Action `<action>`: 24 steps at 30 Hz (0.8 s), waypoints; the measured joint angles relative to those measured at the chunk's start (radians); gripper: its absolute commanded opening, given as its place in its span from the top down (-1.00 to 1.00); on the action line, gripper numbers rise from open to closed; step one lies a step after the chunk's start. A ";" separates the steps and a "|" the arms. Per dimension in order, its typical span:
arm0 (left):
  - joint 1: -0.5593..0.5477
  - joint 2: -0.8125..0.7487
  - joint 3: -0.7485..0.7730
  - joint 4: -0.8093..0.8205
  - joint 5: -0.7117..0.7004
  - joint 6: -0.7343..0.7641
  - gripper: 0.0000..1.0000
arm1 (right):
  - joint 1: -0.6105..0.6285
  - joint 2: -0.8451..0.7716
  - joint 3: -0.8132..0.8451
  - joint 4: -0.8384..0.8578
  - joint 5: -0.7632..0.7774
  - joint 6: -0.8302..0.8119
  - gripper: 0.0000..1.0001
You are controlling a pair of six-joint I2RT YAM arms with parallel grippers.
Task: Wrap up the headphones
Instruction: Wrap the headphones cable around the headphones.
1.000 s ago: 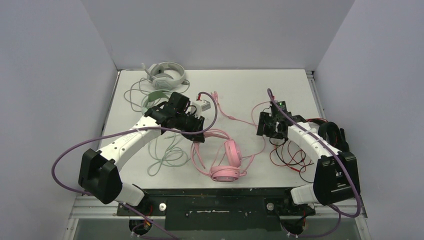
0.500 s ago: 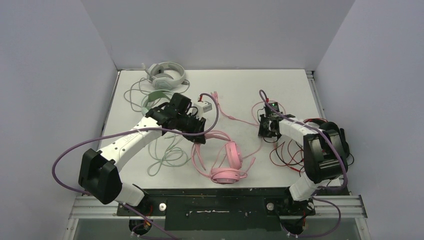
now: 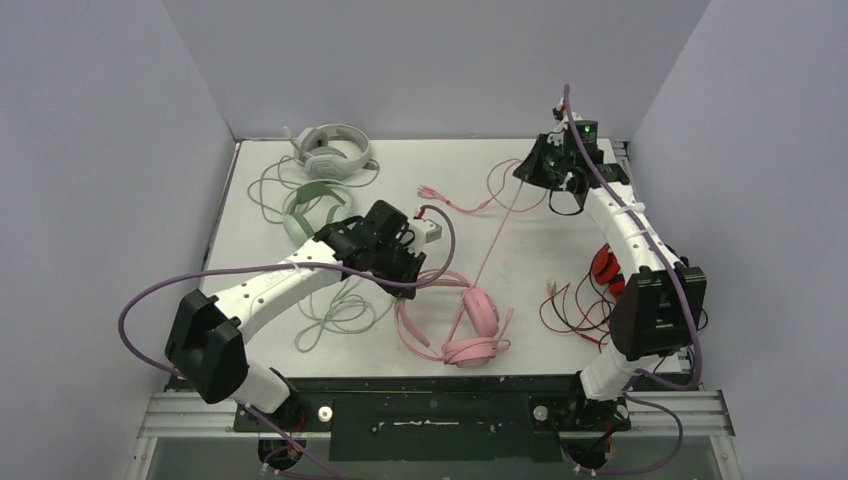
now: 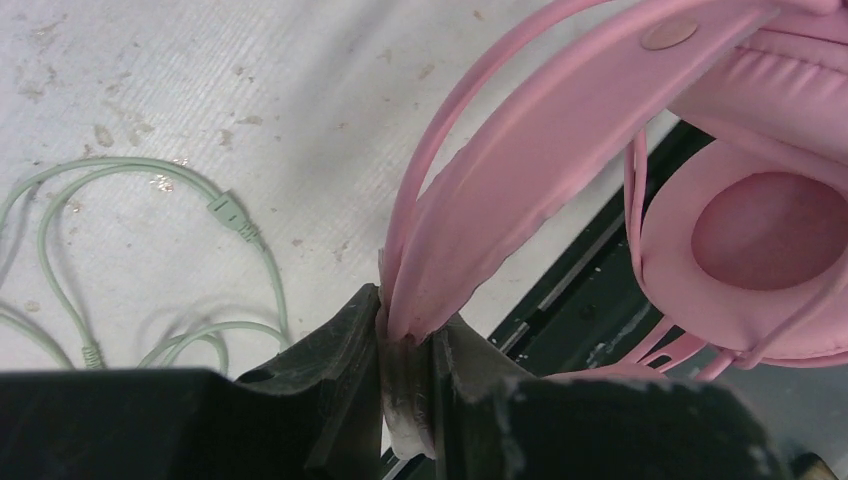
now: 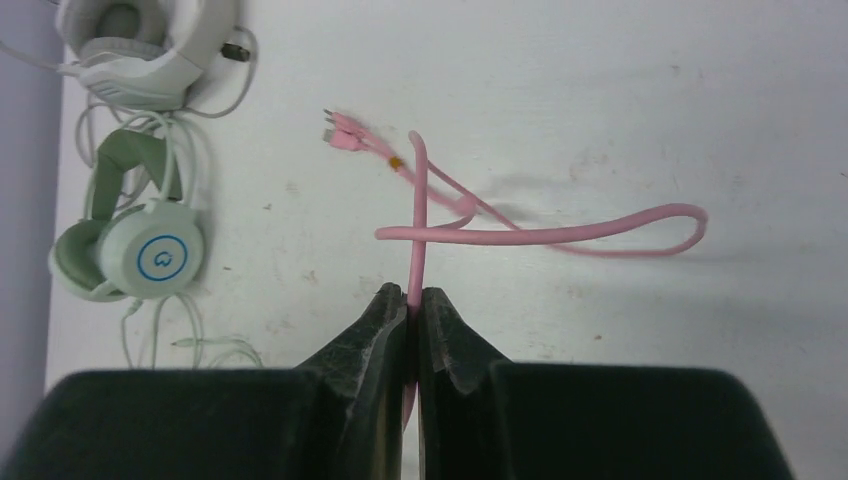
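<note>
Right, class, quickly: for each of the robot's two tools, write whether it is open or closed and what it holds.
Left tool: closed, holding the pink headband.
Right tool: closed, holding the pink cable.

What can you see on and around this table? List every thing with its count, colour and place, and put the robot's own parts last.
pale grey-white padded headset: one, grey-white, far left corner of the table.
mint green padded headset: one, mint green, left side, just nearer than the grey-white one.
pink padded headset: one, pink, near edge, middle.
pink thin cable: one, pink, from the middle toward the far right.
mint green thin cable: one, mint green, looped on the left side.
red thin wires: a loose bundle, red, near right.
white table: one, white, under everything.
left gripper: one, black, shut on the pink headband.
right gripper: one, black, shut on the pink cable, far right.
</note>
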 measured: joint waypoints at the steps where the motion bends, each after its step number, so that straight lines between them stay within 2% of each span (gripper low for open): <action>1: -0.009 0.014 0.004 -0.005 -0.034 -0.003 1.00 | -0.003 0.000 0.027 -0.004 -0.027 0.002 1.00; 8: -0.012 0.097 0.061 -0.074 -0.253 -0.003 1.00 | -0.006 -0.049 0.047 -0.071 -0.151 0.021 1.00; 13: -0.016 0.131 0.136 -0.116 -0.349 -0.011 1.00 | -0.011 -0.124 0.045 -0.091 -0.228 0.031 1.00; 17: -0.035 0.176 0.222 -0.152 -0.444 -0.036 1.00 | -0.013 -0.209 0.005 -0.050 -0.306 0.074 1.00; 24: -0.047 0.290 0.406 -0.233 -0.732 -0.126 1.00 | -0.013 -0.308 -0.077 0.011 -0.418 0.160 1.00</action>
